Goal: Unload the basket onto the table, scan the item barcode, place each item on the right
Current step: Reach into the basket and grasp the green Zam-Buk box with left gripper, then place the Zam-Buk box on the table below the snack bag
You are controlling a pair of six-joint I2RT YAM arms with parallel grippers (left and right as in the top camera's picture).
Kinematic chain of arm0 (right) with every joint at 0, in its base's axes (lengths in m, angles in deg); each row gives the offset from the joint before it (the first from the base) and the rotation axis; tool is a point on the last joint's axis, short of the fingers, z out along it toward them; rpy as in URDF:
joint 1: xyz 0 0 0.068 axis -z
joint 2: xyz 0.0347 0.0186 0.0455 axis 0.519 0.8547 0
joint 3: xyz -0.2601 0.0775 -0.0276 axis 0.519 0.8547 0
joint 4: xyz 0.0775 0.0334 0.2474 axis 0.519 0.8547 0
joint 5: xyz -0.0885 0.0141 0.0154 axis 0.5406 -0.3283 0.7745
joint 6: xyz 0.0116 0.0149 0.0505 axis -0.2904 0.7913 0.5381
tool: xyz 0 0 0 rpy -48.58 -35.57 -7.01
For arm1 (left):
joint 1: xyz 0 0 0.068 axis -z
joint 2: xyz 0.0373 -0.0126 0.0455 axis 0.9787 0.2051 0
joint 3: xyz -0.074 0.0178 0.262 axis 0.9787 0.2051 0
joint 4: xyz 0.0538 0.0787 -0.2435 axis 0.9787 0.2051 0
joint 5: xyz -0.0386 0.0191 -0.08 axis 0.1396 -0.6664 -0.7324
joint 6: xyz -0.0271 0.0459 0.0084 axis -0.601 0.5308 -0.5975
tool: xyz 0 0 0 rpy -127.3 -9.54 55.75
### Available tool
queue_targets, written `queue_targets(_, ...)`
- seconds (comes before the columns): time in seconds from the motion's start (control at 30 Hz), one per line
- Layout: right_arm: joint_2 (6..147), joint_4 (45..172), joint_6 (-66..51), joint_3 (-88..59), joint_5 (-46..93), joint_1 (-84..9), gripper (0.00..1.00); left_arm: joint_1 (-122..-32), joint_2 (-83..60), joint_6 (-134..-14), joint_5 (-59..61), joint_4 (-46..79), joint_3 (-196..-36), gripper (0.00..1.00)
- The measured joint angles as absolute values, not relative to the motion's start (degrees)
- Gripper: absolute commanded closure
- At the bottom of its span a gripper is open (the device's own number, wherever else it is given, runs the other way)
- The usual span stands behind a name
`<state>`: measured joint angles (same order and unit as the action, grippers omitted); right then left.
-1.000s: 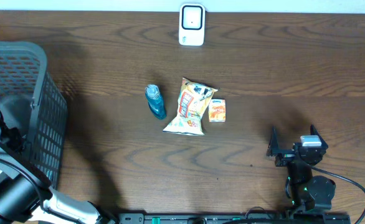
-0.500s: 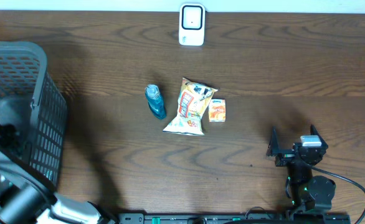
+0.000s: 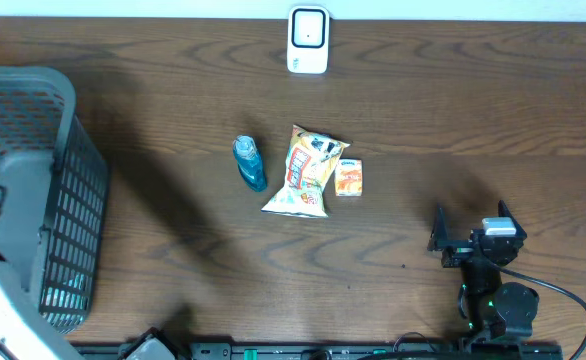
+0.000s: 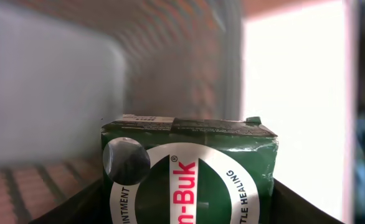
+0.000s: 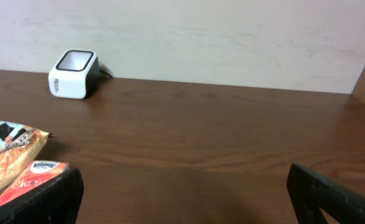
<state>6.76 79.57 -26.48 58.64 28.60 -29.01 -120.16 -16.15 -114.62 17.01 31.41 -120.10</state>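
1. The left pincer [image 4: 189, 206] pinches a green ointment box [image 4: 189, 163]. Its dark fingers [image 4: 76, 210] show at the lower corners of the left wrist view, and the box fills the gap between them.
2. The box stands upright with its top flap closed. A white band on its front carries red letters ending in "-Buk", with "OINTMENT" and "HEALING" in green around the edge.
3. Everything behind the box is blurred. There is a pale grey wall on the left, a reddish-brown gridded band above and a bright white area on the right.
4. In the overhead view the left arm sits at the far left edge beside a grey slotted basket [image 3: 33, 90]. The box itself cannot be made out there.
5. The white barcode scanner [image 3: 307, 40] stands at the far edge of the brown wooden surface [image 3: 453, 110], well apart from the basket.
6. Near the middle of the surface lie a blue bottle [image 3: 250, 163], a snack bag [image 3: 305, 172] and a small orange box [image 3: 349, 178]. The orange box touches the bag's right side, and the bottle lies just beside its left.
7. The right pincer [image 3: 471, 213] is at the near right of the surface. Its fingers are spread wide and hold nothing.
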Motion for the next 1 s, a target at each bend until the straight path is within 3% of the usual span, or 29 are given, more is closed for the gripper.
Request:
queue_targets(0.1,6.8,79.6,-26.5,58.6,28.6,-29.0,0.01,-111.7,-18.0,-114.4,15.0,31.0,-120.1,0.32)
queue_targets(0.27,6.7,79.5,-26.5,58.6,28.6,-29.0,0.01,-88.6,-16.3,-112.0,13.9,27.5,-120.1,0.32)
queue_targets(0.53,6.7,79.6,-26.5,58.6,28.6,-29.0,0.01,-55.0,-4.3,-107.8,22.6,25.5,-120.1,0.32)
queue_targets(0.73,6.7,79.6,-26.5,58.6,28.6,-29.0,0.01,-39.6,8.8,-101.9,28.3,23.8,-120.1,0.32)
queue_targets(1.0,6.7,79.6,-26.5,58.6,28.6,-29.0,0.01,-29.5,25.1,-94.6,30.5,25.7,-120.1,0.32)
